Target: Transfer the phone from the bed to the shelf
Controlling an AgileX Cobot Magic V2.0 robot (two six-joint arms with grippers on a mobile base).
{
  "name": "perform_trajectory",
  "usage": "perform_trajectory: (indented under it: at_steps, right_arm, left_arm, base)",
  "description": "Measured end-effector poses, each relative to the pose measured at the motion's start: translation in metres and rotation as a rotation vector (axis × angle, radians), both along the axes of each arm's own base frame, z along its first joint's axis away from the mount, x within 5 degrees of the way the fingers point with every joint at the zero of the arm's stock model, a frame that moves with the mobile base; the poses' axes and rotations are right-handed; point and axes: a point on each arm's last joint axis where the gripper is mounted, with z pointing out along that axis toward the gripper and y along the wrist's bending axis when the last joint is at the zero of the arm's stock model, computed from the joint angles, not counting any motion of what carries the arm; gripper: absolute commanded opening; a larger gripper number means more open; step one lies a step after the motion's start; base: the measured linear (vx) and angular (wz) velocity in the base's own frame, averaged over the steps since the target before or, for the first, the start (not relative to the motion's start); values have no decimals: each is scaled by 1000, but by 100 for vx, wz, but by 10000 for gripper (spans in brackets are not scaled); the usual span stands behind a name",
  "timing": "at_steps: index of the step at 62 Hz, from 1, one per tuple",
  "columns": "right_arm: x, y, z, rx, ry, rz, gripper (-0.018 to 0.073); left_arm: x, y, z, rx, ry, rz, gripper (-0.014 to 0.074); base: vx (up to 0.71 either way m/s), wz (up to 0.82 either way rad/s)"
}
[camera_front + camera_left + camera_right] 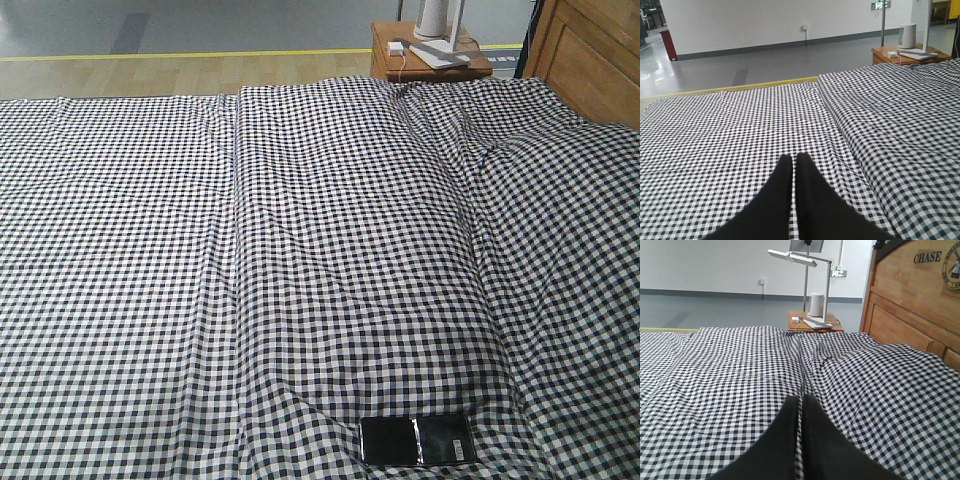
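Black phone (417, 440) flat on checked bed (300, 250), long axis left-right.

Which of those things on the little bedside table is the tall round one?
The white cylinder standing upright on the nightstand; the small white box and lamp base beside it lie low.

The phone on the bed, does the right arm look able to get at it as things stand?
Probably yes. The phone lies flat and uncovered on the bed, nothing on or beside it. The right gripper is shut and would need opening.
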Motion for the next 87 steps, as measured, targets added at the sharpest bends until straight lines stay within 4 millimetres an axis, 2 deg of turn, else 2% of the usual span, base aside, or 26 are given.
perform_trajectory:
  at_steps: [87]
  right_arm:
    - [0,0,0,0,-1,0,-3]
  left_arm:
    - [0,0,0,0,0,0,1]
  base:
    - [0,0]
